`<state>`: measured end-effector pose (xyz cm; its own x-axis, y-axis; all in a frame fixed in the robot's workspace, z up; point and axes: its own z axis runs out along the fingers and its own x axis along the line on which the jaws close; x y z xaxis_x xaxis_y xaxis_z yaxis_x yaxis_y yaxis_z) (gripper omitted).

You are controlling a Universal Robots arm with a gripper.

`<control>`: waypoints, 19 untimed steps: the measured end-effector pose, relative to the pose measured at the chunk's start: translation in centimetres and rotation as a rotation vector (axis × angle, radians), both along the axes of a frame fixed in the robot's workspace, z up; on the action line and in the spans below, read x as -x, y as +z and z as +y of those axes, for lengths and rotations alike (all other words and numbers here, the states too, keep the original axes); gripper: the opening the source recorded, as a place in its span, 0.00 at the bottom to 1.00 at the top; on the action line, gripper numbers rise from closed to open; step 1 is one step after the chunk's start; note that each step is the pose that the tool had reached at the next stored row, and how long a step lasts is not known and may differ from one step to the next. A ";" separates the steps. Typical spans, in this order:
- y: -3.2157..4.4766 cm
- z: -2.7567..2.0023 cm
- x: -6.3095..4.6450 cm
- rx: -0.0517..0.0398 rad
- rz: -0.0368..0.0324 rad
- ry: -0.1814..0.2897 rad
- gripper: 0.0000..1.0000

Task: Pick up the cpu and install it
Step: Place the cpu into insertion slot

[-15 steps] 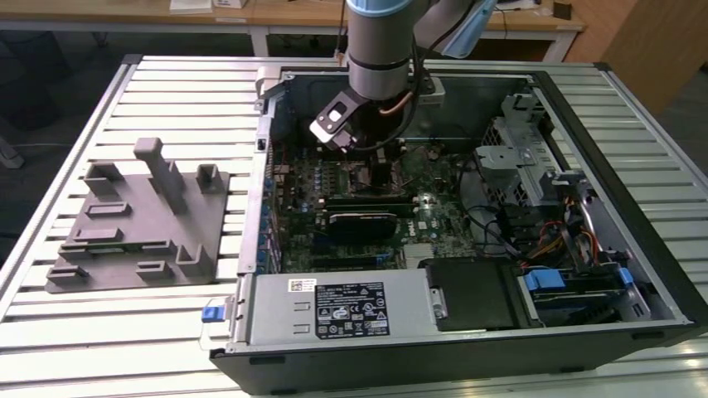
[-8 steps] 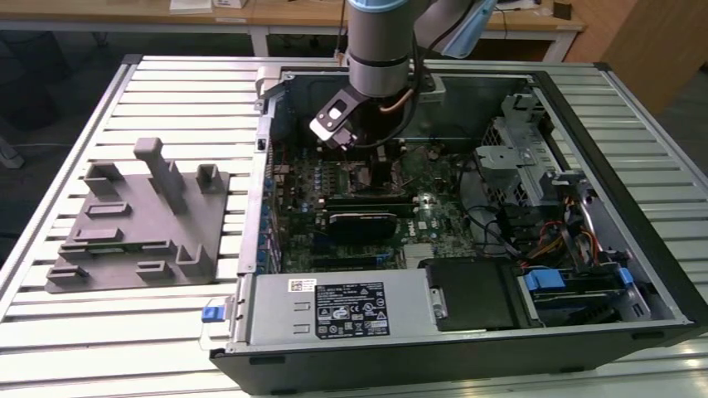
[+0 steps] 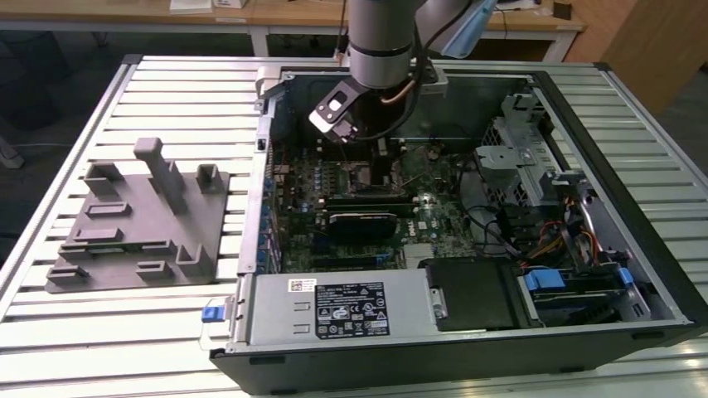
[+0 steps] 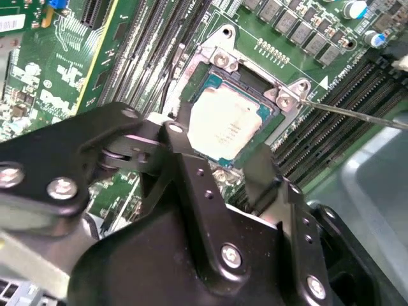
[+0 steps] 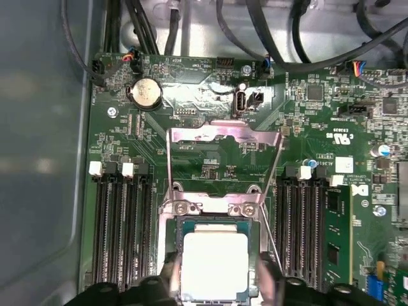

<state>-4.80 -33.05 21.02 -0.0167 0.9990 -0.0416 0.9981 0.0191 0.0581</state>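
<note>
Black fingers [image 4: 180,143] of my gripper [image 4: 220,150] sit closest, closing on the cpu [image 4: 223,121] at two opposite edges, as far as I can judge. The chip lies within the socket frame [image 5: 213,207], whose load plate [image 5: 223,135] stands open. Doing this well means keeping the chip flat and square, with no sliding across the contacts. Room is tight: memory slots [image 5: 121,229] flank both fingers, and the thin lever [image 4: 357,111] stands just beside one. In the exterior view the grey tray [image 3: 138,224] lies at nine o'clock of the computer case [image 3: 465,369], well apart.
</note>
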 end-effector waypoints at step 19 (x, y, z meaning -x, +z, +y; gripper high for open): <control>1.40 0.00 0.0 0.0011 0.0000 0.000 0.11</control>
